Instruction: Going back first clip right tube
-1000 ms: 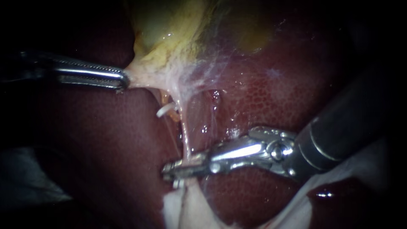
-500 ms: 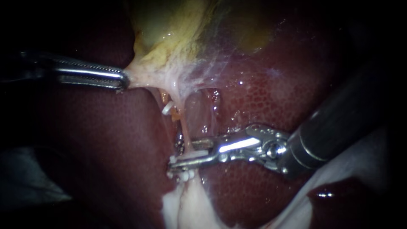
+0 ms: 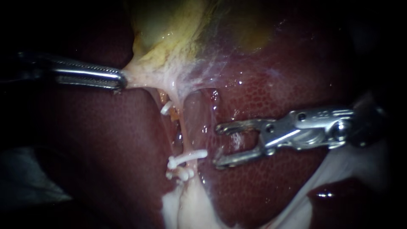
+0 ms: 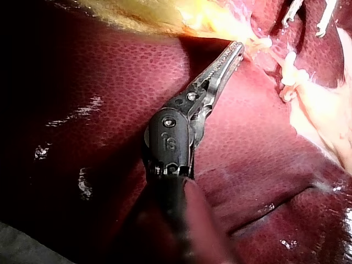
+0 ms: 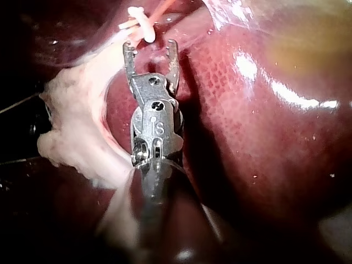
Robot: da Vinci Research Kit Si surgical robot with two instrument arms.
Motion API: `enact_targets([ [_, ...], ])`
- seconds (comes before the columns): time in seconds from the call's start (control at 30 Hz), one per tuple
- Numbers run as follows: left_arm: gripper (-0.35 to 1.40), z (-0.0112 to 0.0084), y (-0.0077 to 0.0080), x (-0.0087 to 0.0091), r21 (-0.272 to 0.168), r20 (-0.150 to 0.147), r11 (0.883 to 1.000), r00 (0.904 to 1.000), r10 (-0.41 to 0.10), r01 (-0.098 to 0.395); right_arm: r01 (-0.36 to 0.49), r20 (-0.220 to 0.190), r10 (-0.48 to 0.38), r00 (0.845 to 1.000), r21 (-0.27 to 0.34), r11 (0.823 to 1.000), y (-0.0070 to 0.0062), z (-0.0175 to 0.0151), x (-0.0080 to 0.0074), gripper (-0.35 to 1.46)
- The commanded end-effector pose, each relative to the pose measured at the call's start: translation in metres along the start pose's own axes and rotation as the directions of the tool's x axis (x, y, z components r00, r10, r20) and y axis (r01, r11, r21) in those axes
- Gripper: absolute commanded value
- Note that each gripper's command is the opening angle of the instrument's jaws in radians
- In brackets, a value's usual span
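**Left instrument.** In the endoscope view the left instrument (image 3: 122, 81) has its jaws clenched on a pale fold of tissue at the lower edge of the gallbladder (image 3: 169, 34), and the fold is drawn taut toward the view's left. The left wrist view shows the same instrument (image 4: 238, 48) with its toothed jaws closed on that pale yellow fold.

**Right instrument.** The right instrument (image 3: 218, 145) lies over the liver (image 3: 275, 85). Its jaws are spread wide and hold nothing. They stand just beside the right tube (image 3: 183, 129) without touching it.

**Task item.** A white clip (image 3: 188, 156) sits across the right tube, low on its run, just ahead of the open jaws. A second white piece (image 3: 180, 173) lies directly below the clip. It is probably a separate clip, but the view is too poor to confirm this. A further white clip (image 3: 166, 108) sits higher up, on the structure to the left of the right tube.

**Differences between views.**
- Right wrist view: the right instrument (image 5: 150, 48) shows both hooked jaw tips with a clear gap between them. A white clip (image 5: 140, 25) lies just ahead of them, and a mass of pale fatty tissue (image 5: 71, 126) lies beside the shaft.
- Left wrist view: this view shows the left jaws' serrations closest. The clipped tube lies beyond the jaws, to one side.
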Motion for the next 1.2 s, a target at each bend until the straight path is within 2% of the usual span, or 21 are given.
enact_targets([
  [0.03, -0.35, 0.0000, 0.0000, 0.0000, 0.000, 0.000, 1.000, 1.0000, 0.000, 0.000, 0.020, 0.011, -0.020, 1.000, -0.006, 1.000, -0.0001, -0.0007, 0.0002, 0.50],
  [0.13, -0.35, 0.0000, 0.0000, 0.0000, -0.001, 0.000, 1.000, 1.0000, 0.000, 0.000, 0.056, 0.021, -0.056, 0.998, -0.033, 0.998, -0.0003, -0.0024, 0.0006, 0.50],
  [0.3, -0.35, 0.0000, -0.0001, 0.0000, -0.001, 0.000, 1.000, 1.0000, 0.000, 0.000, 0.088, 0.029, -0.086, 0.996, -0.065, 0.994, -0.0002, -0.0036, 0.0004, 0.50],
  [0.43, -0.35, 0.0003, -0.0003, -0.0001, 0.001, 0.000, 1.000, 1.0000, 0.000, 0.000, 0.112, 0.031, -0.110, 0.993, -0.067, 0.991, 0.0000, -0.0043, 0.0004, 0.50],
  [0.63, -0.35, 0.0028, -0.0010, -0.0017, 0.005, -0.004, 1.000, 1.0000, 0.009, -0.009, 0.131, 0.033, -0.129, 0.991, -0.061, 0.989, 0.0002, -0.0057, 0.0007, 0.50],
  [0.7, -0.35, 0.0041, -0.0015, -0.0026, 0.003, 0.008, 1.000, 0.9998, 0.020, -0.020, 0.130, 0.033, -0.128, 0.991, -0.060, 0.990, 0.0002, -0.0061, 0.0008, 0.50],
  [0.9, -0.35, 0.0065, -0.0029, -0.0042, -0.002, 0.022, 1.000, 0.9997, 0.000, 0.000, 0.130, 0.032, -0.128, 0.991, -0.058, 0.990, 0.0001, -0.0066, 0.0008, 0.50],
  [1.2, -0.35, 0.0065, -0.0028, -0.0042, -0.006, 0.023, 1.000, 0.9997, -0.006, 0.006, 0.129, 0.029, -0.128, 0.991, -0.058, 0.990, -0.0001, -0.0066, 0.0008, 0.50],
])
